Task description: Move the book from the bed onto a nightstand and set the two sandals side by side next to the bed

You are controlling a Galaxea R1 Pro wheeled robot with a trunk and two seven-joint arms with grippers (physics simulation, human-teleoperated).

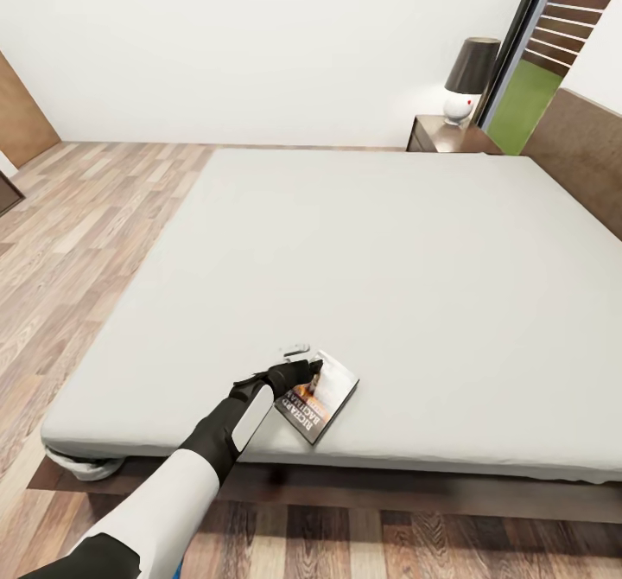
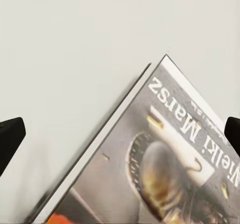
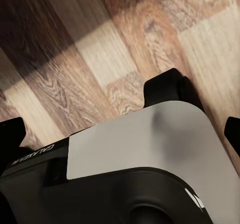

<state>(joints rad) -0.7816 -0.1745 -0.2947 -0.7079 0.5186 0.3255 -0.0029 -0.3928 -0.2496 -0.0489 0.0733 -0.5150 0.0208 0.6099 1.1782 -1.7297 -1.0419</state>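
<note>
The book [image 1: 326, 396] lies flat on the grey mattress of the bed [image 1: 389, 259], close to its near edge, with its dark cover and orange band facing up. My left gripper [image 1: 296, 372] hovers over the book's far corner. In the left wrist view the book [image 2: 170, 169] is seen from close up, and the left gripper [image 2: 120, 136] is open, its black fingertips [image 2: 10, 139] wide apart and gripping nothing. My right gripper [image 3: 122, 134] is open, pointing down at my own base [image 3: 145, 154] and the wood floor. The sandals are out of view.
A dark-brown nightstand [image 1: 436, 135] with a black-shaded lamp [image 1: 471, 78] stands at the bed's far right corner, beside the window [image 1: 536, 60]. The headboard [image 1: 579, 155] runs along the right. Plank floor [image 1: 78, 242] lies left of the bed. A pale bundle [image 1: 82, 467] sits under the near-left corner.
</note>
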